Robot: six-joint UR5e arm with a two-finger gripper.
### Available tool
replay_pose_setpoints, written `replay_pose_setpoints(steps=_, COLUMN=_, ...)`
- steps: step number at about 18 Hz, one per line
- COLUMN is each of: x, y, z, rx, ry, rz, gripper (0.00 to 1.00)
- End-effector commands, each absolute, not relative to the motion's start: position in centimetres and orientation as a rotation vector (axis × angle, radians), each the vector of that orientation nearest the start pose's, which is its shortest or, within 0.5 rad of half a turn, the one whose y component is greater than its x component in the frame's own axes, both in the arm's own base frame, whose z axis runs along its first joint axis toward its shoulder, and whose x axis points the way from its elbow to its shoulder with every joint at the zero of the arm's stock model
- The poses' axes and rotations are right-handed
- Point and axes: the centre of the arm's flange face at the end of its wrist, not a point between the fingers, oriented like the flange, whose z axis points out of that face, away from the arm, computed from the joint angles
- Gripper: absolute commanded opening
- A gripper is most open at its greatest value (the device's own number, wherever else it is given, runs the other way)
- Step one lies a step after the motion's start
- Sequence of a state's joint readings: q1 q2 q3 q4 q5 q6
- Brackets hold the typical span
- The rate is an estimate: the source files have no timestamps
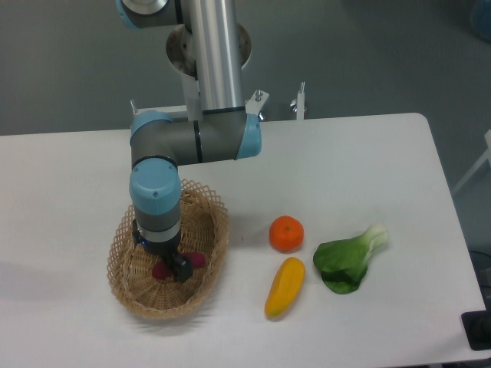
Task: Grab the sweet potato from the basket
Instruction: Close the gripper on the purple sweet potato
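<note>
Gripper (179, 264) sits low inside the basket (126, 287), straddling the sweet potato (163, 270) mid-length so both ends show; whether its fingers are clamped or apart, I cannot tell. Orange fruit (286, 234) lies at 3 o'clock from the basket.

On your white tabletop (360, 161) you have an orange fruit (286, 234), a yellow vegetable (285, 287) just below it, and a leafy green (349, 261) near both.

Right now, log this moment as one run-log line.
phase: grasp approach | gripper: down in basket, straddling sweet potato | jaw state: unclear | potato: not lifted | outside basket: orange, yellow vegetable, bok choy
</note>
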State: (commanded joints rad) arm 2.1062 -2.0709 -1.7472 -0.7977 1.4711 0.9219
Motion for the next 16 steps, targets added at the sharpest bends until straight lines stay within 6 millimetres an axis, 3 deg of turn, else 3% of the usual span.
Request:
replay_pose_setpoints(steps=4, x=-19.2, y=60.5, z=20.4, rx=-2.942, ry=0.586, rz=-0.01, gripper=0.5)
replay_pose_setpoints(steps=12, x=-19.3, y=60.6, z=21.1, rx=-2.93, ry=0.592, rz=0.004, gripper=0.42)
replay_pose_setpoints(steps=16, x=-19.6, y=60.8, z=24.0, rx=-2.891, ry=0.588, rz=0.056, gripper=0.42)
